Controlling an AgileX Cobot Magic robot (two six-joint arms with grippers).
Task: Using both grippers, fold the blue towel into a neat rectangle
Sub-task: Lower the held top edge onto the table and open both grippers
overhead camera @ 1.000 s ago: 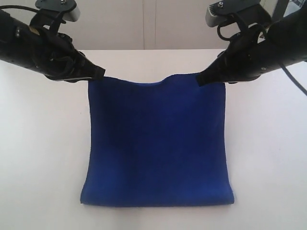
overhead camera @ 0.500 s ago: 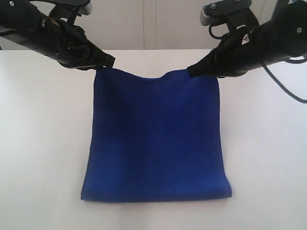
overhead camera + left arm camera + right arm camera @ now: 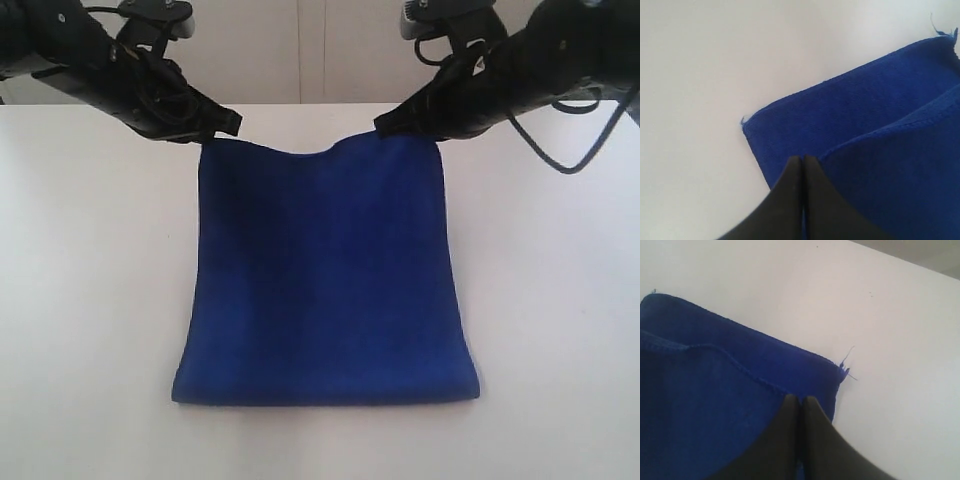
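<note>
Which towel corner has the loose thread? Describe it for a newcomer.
On the white table lies the royal-blue fuzzy towel, doubled over. Just beyond the shut right pincer sits its lower layer's corner. A long, thin blue thread strays from it onto bare white.

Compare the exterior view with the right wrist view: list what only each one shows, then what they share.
Only the exterior view: the left gripper pinching a far corner, and the blue towel in full outline, its held edge sagging between the grips. Only the right wrist view: a loose thread at a lower corner lying on the table, and a second cloth layer under the lifted one. Both: the right gripper, shut on the blue towel, above the white table.
</note>
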